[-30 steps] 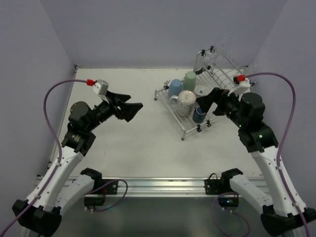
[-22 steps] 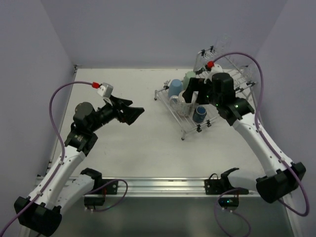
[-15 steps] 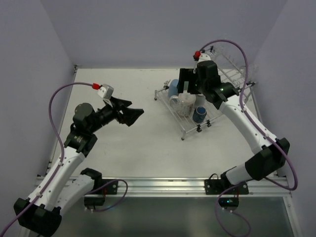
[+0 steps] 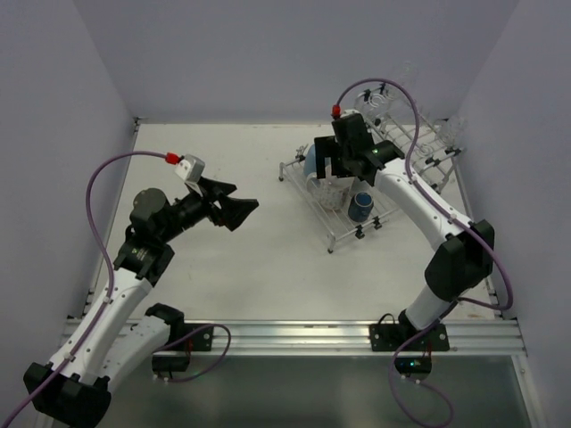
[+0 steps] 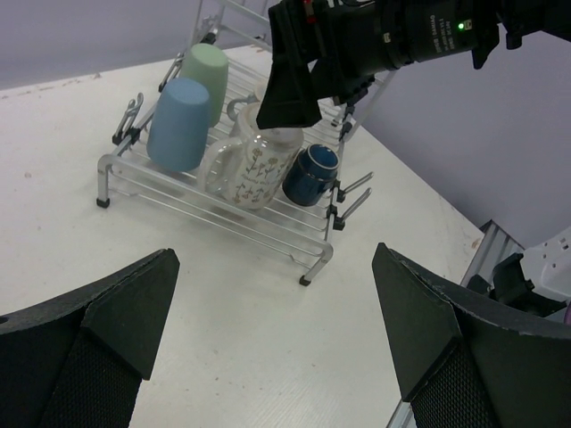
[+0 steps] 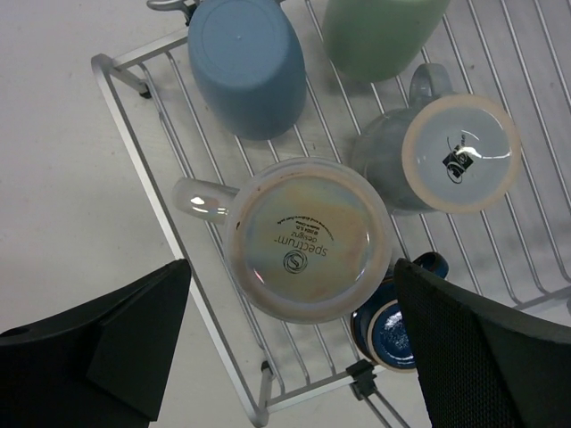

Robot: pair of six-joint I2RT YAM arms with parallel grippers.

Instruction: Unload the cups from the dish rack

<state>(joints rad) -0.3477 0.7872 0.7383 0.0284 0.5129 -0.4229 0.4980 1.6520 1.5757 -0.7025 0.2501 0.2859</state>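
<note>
The silver wire dish rack (image 4: 343, 235) stands at the back right, and its rods (image 6: 150, 134) fill the right wrist view. On its flat part stand a light blue cup (image 6: 247, 62), a pale green cup (image 6: 379, 31), an upside-down whitish mug (image 6: 308, 239), a grey mug with a cream base (image 6: 455, 152) and a dark blue cup (image 6: 393, 330) upside down. My right gripper (image 4: 335, 169) hovers open above the whitish mug, holding nothing. My left gripper (image 4: 234, 203) is open and empty over the table, left of the rack and facing it (image 5: 205, 201).
The rack's raised slotted back (image 4: 419, 125) stands behind the cups near the back wall. Purple walls close in the table on three sides. The right arm's links reach over the rack's right side. Bare white table (image 4: 250, 267) lies between the left gripper and the rack.
My right arm has swung from the rack's right side down and left to above the cups, its gripper now pointing down at the whitish mug. The left gripper has barely moved.
</note>
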